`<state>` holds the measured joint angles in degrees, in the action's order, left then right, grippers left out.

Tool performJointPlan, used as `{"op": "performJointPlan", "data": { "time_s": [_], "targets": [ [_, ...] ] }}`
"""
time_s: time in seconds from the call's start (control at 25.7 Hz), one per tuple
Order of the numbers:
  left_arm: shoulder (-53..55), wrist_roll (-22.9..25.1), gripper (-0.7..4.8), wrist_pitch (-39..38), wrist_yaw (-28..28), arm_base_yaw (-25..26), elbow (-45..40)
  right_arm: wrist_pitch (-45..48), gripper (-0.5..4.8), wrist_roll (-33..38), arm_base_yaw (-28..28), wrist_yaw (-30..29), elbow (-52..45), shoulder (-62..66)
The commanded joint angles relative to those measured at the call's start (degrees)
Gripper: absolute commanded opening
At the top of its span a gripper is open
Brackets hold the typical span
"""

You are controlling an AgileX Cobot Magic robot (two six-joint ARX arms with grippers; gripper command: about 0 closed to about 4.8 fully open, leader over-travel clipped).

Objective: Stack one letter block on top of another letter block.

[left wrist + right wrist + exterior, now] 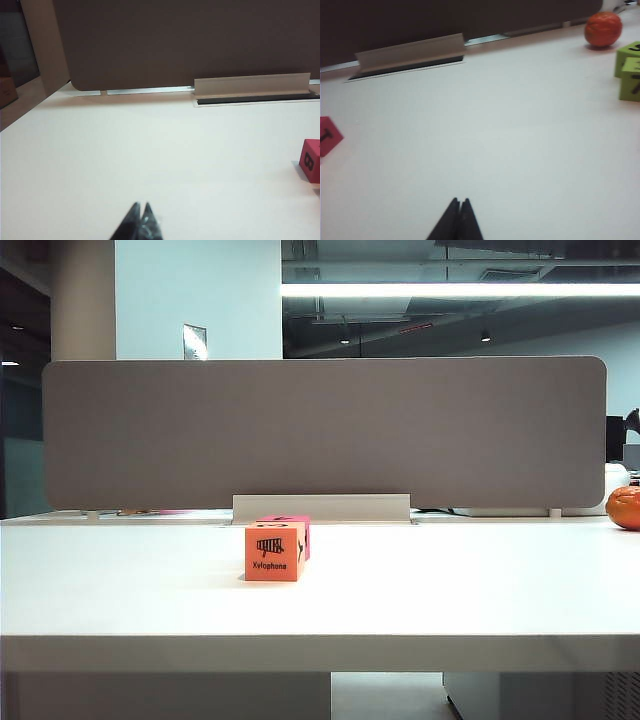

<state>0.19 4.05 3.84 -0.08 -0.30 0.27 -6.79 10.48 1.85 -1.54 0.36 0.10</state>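
Well beyond both closed grippers' fingers, orange block, seemingly touching pink-red block.

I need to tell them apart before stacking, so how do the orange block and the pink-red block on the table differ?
The orange block stands in front, showing a xylophone drawing and the word Xylophone; the pink-red block sits right behind it, mostly hidden, so its markings are hard to read. Both are cubes resting on the white table, seemingly alike in size, with both grippers away from them.
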Motion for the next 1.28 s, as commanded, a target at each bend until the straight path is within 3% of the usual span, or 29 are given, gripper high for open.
{"op": "performJointPlan", "data": {
  "time_s": [0.04, 0.39, 0.58, 0.78, 1.13, 1.28],
  "targets": [
    [0.0, 0.0, -0.06, 0.5, 0.2, 0.0, 0.2, 1.0, -0.01, -0.2, 0.0, -5.4, -0.3, -0.1],
    [0.0, 0.0, -0.06, 0.4, 0.3, 0.0, 0.2, 1.0, -0.01, 0.1, 0.0, -22.6, -0.3, -0.1],
    [0.0, 0.0, -0.06, 0.4, 0.4, 0.0, 0.2, 1.1, -0.01, 0.2, 0.2, -27.4, -0.3, -0.1],
    [0.0, 0.0, -0.06, 0.3, 4.5, 0.0, 0.2, 1.1, -0.01, 0.2, 0.2, -32.5, -0.3, -0.1],
    [0.0, -0.2, -0.06, 0.4, 13.7, 0.0, 0.3, 1.0, -0.01, 0.2, 0.2, -33.3, -0.3, -0.1],
    [0.0, -4.2, -0.06, 8.2, 14.5, 0.0, 0.3, 1.0, -0.01, 0.2, 0.2, -33.3, -0.3, -0.1]
  ]
}}
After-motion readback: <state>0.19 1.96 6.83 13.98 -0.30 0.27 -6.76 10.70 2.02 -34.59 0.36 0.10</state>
